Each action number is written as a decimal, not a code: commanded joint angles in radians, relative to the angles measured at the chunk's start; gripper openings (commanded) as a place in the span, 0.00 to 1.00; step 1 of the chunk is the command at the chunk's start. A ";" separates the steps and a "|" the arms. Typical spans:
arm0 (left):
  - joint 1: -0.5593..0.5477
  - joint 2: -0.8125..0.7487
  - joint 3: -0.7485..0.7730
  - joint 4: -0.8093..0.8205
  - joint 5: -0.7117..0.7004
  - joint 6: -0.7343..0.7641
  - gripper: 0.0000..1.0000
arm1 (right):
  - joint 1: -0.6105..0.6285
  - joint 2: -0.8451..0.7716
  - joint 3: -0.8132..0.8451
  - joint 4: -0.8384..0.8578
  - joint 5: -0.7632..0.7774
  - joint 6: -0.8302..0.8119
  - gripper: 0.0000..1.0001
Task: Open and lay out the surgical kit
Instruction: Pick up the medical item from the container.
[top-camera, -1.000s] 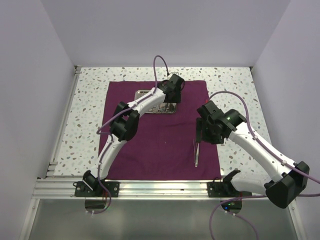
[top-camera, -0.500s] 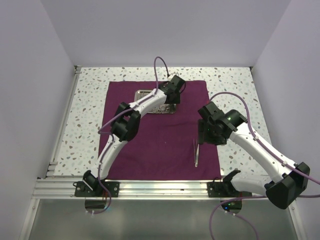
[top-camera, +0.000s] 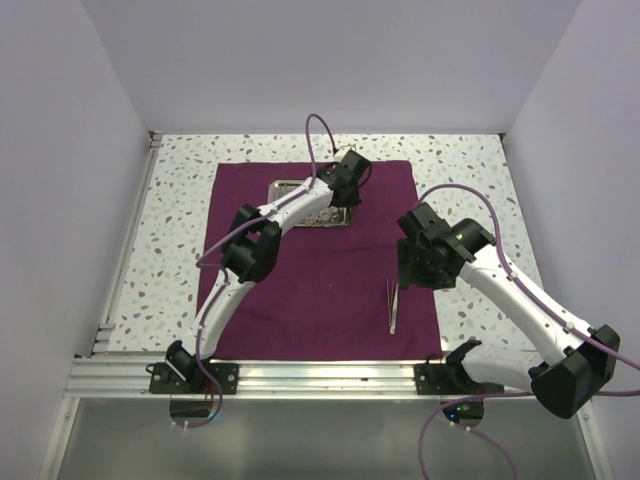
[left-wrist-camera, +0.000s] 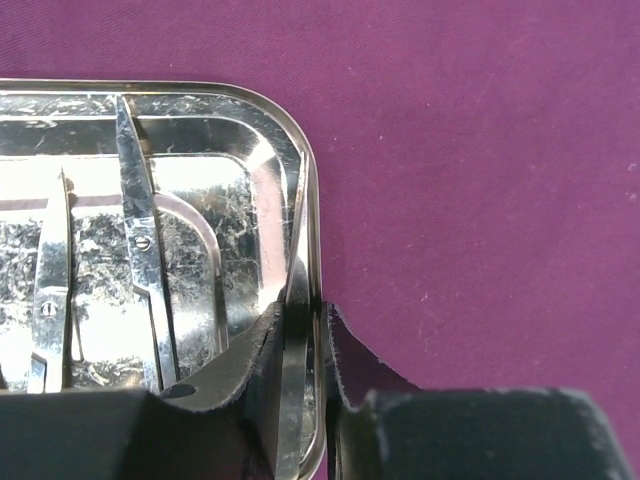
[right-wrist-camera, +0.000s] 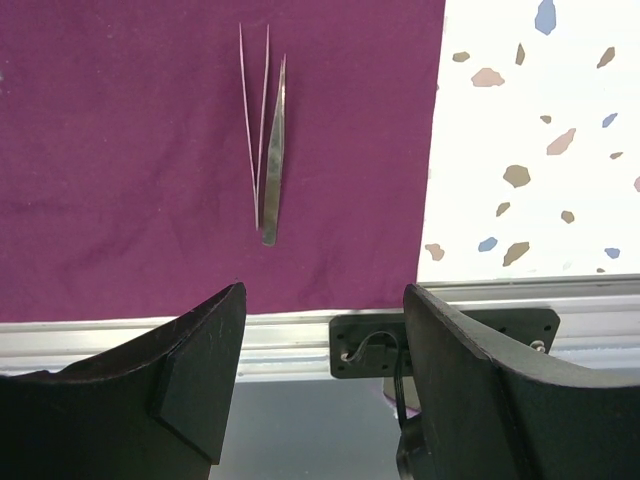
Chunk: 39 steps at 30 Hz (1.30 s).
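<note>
The dark purple cloth (top-camera: 320, 290) lies spread flat on the table. The shiny steel tray (top-camera: 300, 198) sits on its far middle. In the left wrist view the tray (left-wrist-camera: 250, 95) holds slim steel instruments (left-wrist-camera: 140, 240), among them scissors blades. My left gripper (left-wrist-camera: 305, 310) is shut on the tray's right rim, one finger inside and one outside on the cloth; it also shows in the top view (top-camera: 343, 198). Steel tweezers (top-camera: 393, 305) lie on the cloth's near right part. My right gripper (top-camera: 408, 268) hovers open and empty above the cloth, the tweezers (right-wrist-camera: 265, 150) ahead of its fingers (right-wrist-camera: 200, 380).
The speckled white table (right-wrist-camera: 530, 130) shows right of the cloth's edge. An aluminium rail (right-wrist-camera: 300, 335) with the arm mounts runs along the near edge. White walls enclose the table on three sides.
My left gripper and the tray it pinches have shifted very slightly. My right gripper has drifted a little away from the tweezers, which lie unmoved.
</note>
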 joint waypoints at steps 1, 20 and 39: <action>0.011 0.050 -0.027 0.003 0.051 -0.023 0.09 | -0.008 -0.023 0.003 -0.027 0.030 -0.024 0.68; 0.080 -0.132 -0.144 0.227 0.362 -0.046 0.00 | -0.011 -0.006 -0.014 -0.003 -0.007 0.004 0.68; 0.057 -0.405 -0.449 0.264 0.376 -0.064 0.00 | -0.018 -0.006 0.073 -0.030 0.106 0.062 0.70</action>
